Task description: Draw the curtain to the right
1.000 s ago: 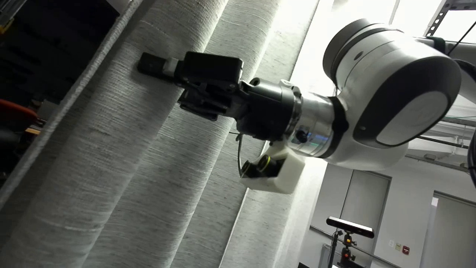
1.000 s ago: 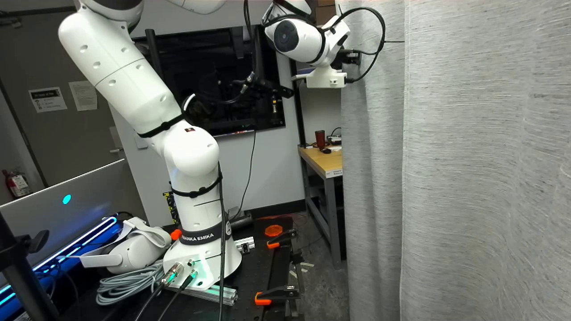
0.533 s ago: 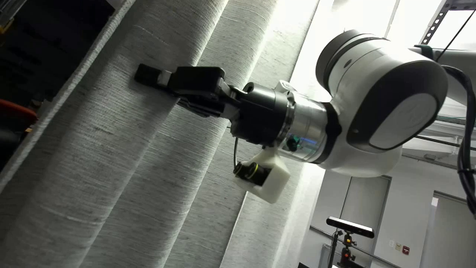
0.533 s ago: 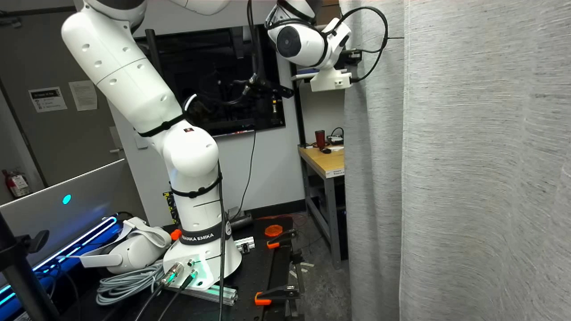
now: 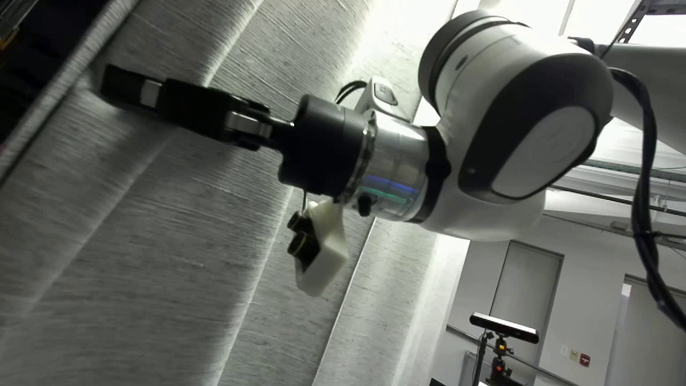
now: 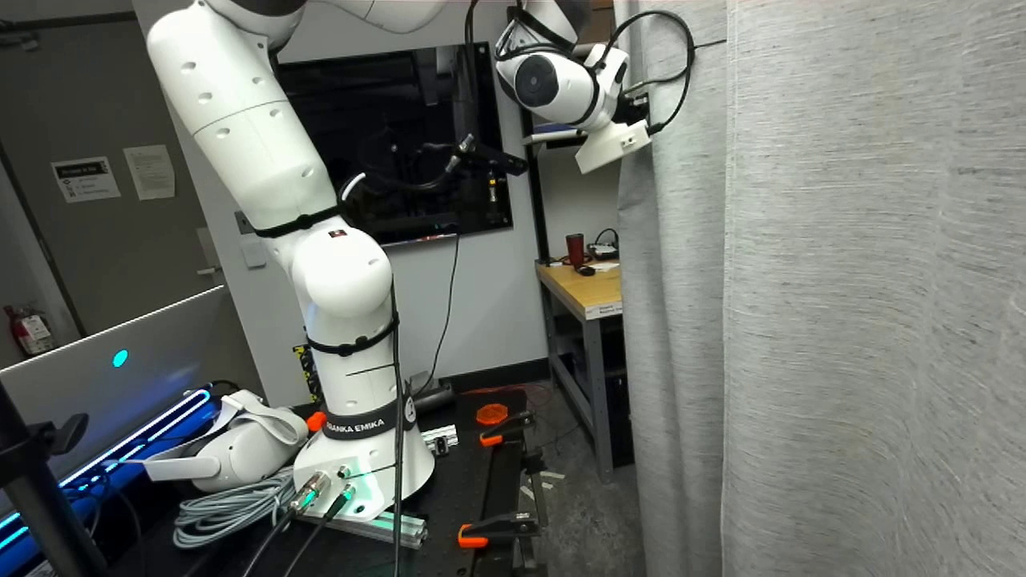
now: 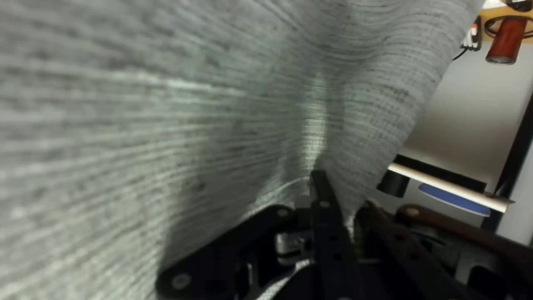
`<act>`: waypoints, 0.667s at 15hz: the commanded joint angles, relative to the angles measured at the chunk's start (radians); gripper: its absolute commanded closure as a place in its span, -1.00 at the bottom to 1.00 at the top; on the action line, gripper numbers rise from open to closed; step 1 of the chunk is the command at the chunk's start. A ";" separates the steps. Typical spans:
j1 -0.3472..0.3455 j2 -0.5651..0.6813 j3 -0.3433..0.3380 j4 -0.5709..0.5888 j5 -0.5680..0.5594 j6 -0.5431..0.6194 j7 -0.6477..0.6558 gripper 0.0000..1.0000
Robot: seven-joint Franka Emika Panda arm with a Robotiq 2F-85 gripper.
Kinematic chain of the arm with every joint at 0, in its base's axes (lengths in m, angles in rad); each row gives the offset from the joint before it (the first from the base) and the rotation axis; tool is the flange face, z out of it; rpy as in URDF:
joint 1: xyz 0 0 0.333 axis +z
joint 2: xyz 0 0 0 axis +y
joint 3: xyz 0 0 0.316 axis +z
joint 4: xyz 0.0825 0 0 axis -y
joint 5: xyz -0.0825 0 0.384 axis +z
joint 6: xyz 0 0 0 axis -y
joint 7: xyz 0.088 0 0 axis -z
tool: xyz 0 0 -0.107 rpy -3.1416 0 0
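We've got a white arm [image 6: 333,272] in black straps [image 6: 296,223], and there's our silver collar [image 5: 396,161]: white box [image 5: 385,94] above it, cream camera housing [image 5: 332,241] below it, and out past it the black pincer [image 7: 342,189], dotted with pale screws [image 7: 181,281]!

Curtain [image 6: 866,288]: pale grey, hanging down the right side in an exterior view
Weave: finely ribbed
Folds [image 5: 177,225]: deep, lengthwise
Wrist view: puckered into a crease
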 commanded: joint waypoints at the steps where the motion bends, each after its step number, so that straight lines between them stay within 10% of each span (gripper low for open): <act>1: -0.024 0.170 0.021 0.123 -0.044 0.033 -0.141 0.99; 10: -0.134 0.197 -0.034 0.233 -0.429 0.063 -0.109 0.99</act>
